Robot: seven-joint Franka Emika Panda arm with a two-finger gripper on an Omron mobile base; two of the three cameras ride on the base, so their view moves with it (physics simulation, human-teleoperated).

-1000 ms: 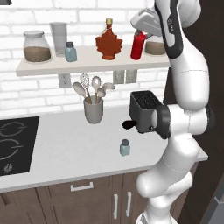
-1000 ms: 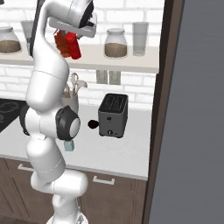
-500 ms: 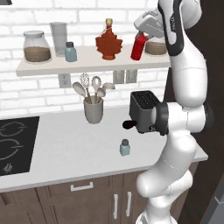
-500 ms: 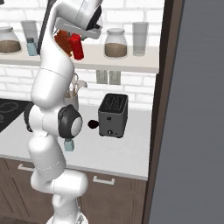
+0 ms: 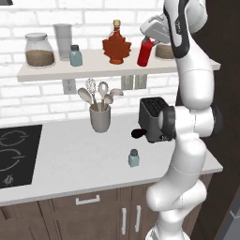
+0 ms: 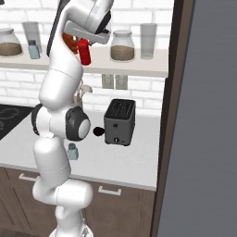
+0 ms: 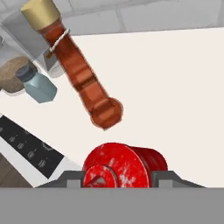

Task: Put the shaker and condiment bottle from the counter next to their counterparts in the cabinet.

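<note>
Pincer (image 7: pixel 117 177) around ribbed red condiment bottle (image 7: pixel 124 164)

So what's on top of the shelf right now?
On the cabinet: a brown-filled jar, a tall glass, a shaker, the maple-leaf syrup bottle, and the condiment bottle held in the gripper. At the right end: another brown-filled jar and another tall glass.

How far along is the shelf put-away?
Nothing fully done yet. In hand: the hand is shut on the red condiment bottle at the shelf, right of the maple-leaf syrup bottle, not yet released. Left: the shaker on the counter must join its twin.
</note>
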